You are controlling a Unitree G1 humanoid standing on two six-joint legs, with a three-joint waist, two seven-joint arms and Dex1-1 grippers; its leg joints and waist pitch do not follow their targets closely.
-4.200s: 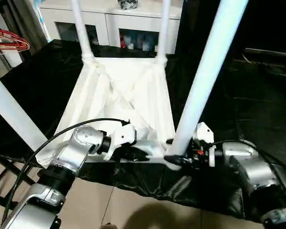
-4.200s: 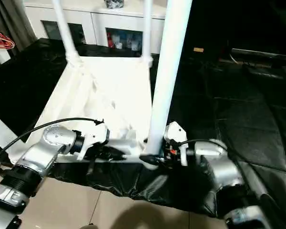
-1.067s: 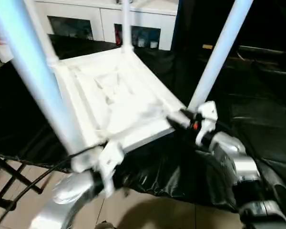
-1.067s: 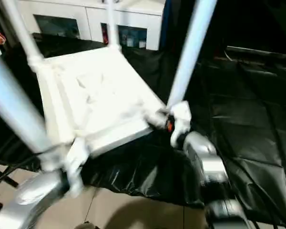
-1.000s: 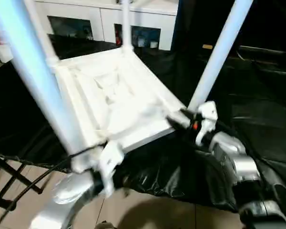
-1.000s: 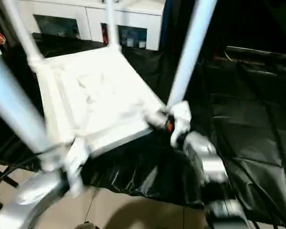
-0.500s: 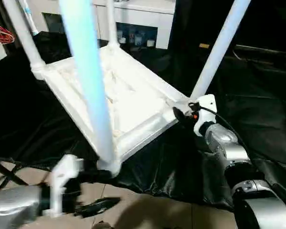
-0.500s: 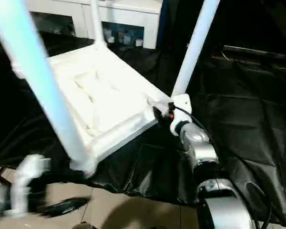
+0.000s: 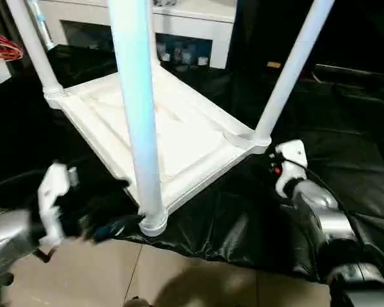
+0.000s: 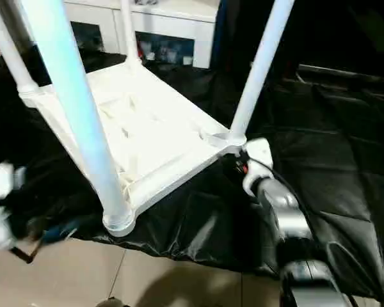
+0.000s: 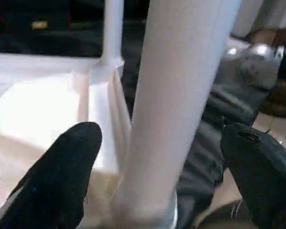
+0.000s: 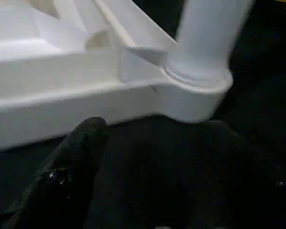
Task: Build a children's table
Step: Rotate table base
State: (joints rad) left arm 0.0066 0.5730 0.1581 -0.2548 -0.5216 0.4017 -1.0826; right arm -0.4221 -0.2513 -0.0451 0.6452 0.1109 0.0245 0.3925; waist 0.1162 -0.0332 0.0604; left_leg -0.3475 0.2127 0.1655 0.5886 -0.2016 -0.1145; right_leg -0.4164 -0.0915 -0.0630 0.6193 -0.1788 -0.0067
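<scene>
Table top [image 9: 173, 128] upside down on black sheet [image 9: 345, 147], ribbed underside up, turned cornerwise. Four legs [image 9: 136, 109] upright in corner sockets. Left gripper [image 11: 157, 157] apart from near corner leg, fingers [image 11: 62, 171] spread wide either side of it, no contact. Right gripper [image 12: 148, 157] just beside right corner socket [image 12: 200, 90], low over sheet, holding nothing; finger [image 12: 71, 167] visible, spread cannot be told. White cabinet [image 9: 179, 25] behind.

A black sheet [image 9: 345, 153] covers the work surface. Beige floor tiles [image 9: 198, 281] lie in front. A white glass-door cabinet [image 9: 192, 25] stands behind.
</scene>
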